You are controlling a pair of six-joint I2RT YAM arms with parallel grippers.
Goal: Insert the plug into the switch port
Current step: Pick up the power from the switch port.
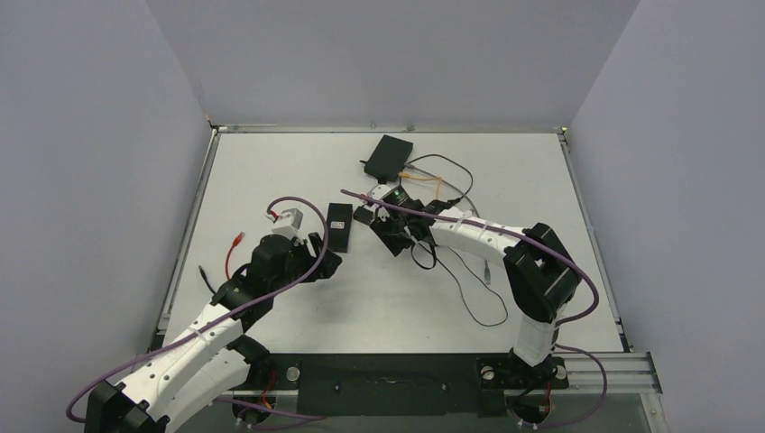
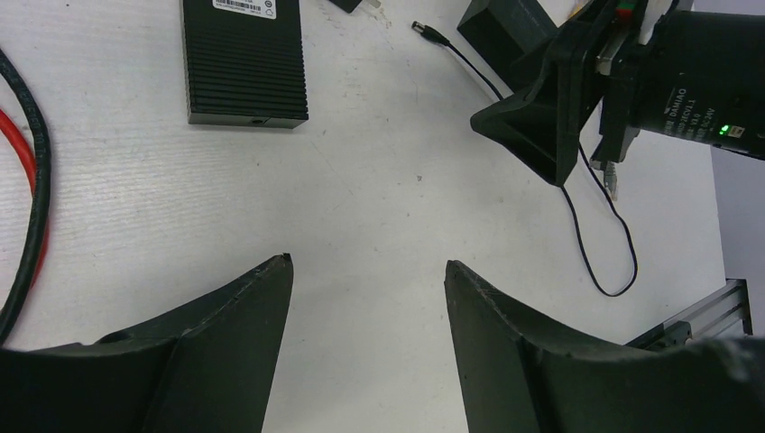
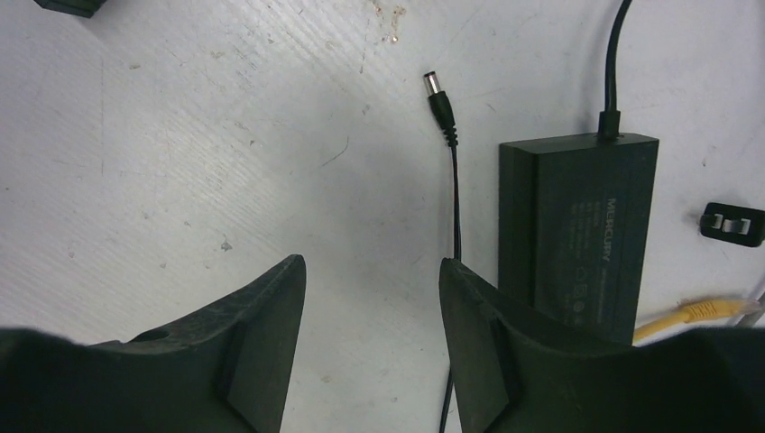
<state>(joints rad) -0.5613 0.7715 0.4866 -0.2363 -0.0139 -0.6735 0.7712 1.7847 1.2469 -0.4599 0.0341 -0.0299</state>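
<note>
The plug point(image 3: 434, 87), a small barrel tip on a thin black cable, lies loose on the white table; it also shows in the left wrist view point(image 2: 428, 32). Its cable runs back under my right gripper's fingers. The right gripper point(image 3: 371, 260) hovers open just short of the plug, with only bare table between the jaws. The switch point(image 2: 244, 59) is a ribbed black box with a small port in its near side. In the top view it lies flat point(image 1: 339, 225) ahead of my left gripper point(image 1: 323, 254). That left gripper point(image 2: 367, 262) is open and holds nothing.
A second black box point(image 3: 577, 234) marked MERCURY lies right of the plug with a thick cable in its far end. A yellow network cable point(image 3: 695, 313) and a small black adapter point(image 3: 731, 223) lie beside it. Red and black cables point(image 2: 27, 162) lie left. A thin cable loop point(image 1: 478, 302) trails near.
</note>
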